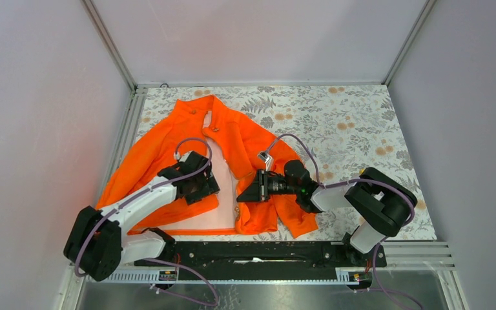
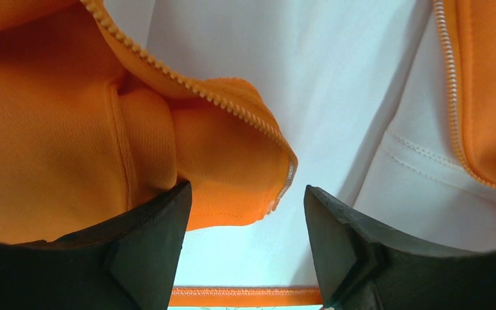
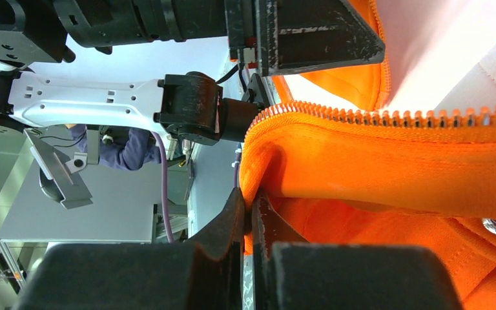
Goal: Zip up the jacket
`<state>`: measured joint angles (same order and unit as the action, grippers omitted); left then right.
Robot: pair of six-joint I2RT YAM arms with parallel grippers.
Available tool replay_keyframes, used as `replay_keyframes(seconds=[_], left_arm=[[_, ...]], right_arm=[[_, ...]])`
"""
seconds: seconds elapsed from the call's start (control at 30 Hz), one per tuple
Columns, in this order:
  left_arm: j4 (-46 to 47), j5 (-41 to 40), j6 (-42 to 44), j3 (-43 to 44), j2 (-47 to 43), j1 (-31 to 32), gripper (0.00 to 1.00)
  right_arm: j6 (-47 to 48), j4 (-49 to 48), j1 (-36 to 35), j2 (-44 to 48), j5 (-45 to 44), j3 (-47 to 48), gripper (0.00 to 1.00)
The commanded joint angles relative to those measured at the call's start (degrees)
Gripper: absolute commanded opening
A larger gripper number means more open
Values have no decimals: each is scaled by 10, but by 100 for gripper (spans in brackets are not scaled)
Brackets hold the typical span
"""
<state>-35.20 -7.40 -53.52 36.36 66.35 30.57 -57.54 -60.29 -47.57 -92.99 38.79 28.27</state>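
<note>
The floral table [image 1: 349, 123] carries the jacket [image 1: 248, 139], unzipped along its whole front, front panels spread off the pale lining [image 2: 284, 64]. The right gripper [image 3: 250, 210] is clamped on one panel's edge below the zipper teeth [image 3: 387, 117]. The left gripper [image 2: 245, 197] grasps nothing, jaws apart at the other panel's bottom corner

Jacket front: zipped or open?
Open. The jacket lies with its front edges apart, pale lining showing between them; the left wrist view shows its two zipper rows separate.
</note>
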Motion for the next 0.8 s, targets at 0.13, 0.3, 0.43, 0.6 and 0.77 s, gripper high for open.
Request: replay_keyframes(seconds=[0.13,0.3,0.43,0.6,0.77], left_arm=[[-21,-54,-27,43,74,6,68],[-37,-90,-50,61,120,27,66],[-60,-112,-56,86,166,39,64],[-54,-114,-55,86,190,43,51],[-50,-115,-56,80,158,44,33]], right_arm=[[0,-32,-5,16,12,-11,0],[-3,-37,-5,14,15,-12,0],[-3,-38,-5,16,14,-14,0],[-4,-38,-5,19,14,-18,0],[-1,-33,-5,18,14,-19,0]])
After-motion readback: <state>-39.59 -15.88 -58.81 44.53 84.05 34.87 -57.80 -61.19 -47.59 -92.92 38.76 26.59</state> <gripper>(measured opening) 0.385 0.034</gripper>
